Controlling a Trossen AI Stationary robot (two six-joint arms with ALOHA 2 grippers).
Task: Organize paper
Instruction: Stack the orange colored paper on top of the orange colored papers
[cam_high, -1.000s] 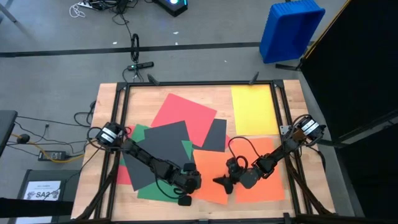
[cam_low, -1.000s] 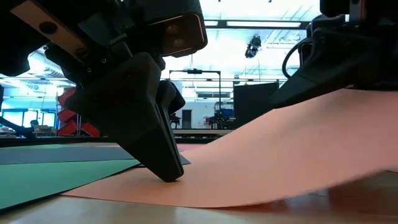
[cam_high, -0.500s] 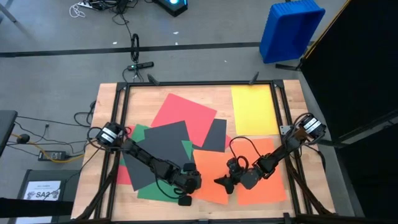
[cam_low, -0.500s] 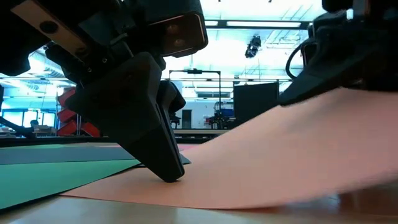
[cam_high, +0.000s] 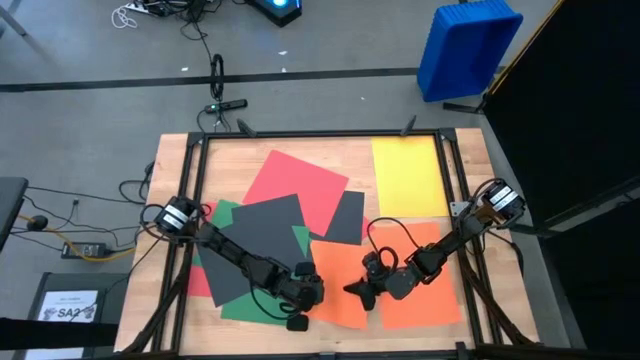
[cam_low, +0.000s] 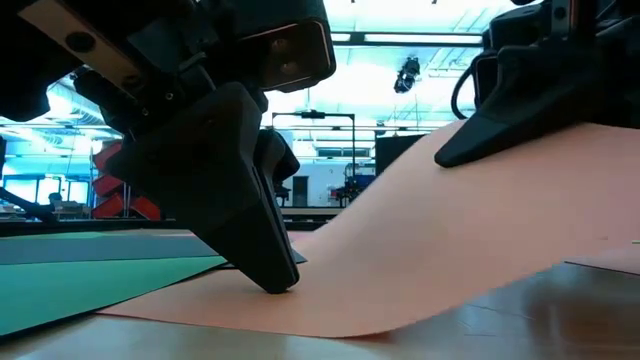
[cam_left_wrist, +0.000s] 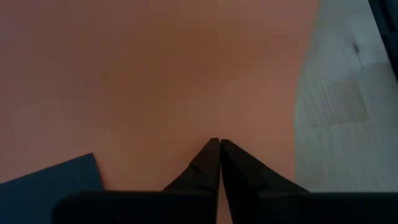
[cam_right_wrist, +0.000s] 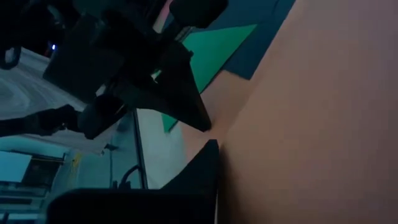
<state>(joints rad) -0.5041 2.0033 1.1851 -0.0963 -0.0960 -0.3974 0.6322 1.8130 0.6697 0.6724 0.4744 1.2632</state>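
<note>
Now right pincer (cam_high: 372, 287) lifts orange paper's (cam_high: 425, 300) edge off table (cam_high: 170, 150).

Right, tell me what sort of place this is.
Probably a robotics lab or workshop hall: a framed wooden table on bare concrete, loose cables across the floor, and ceiling strip lights over distant equipment racks.

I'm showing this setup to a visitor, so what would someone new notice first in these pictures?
First, the large thin orange paper sheet near the table's front edge, one side lifted in a curve by the shut right gripper. Beside it, the shut left gripper presses the sheet's other side flat. Behind lie fanned red, dark grey and green sheets, with a yellow sheet apart at the far right corner.
</note>
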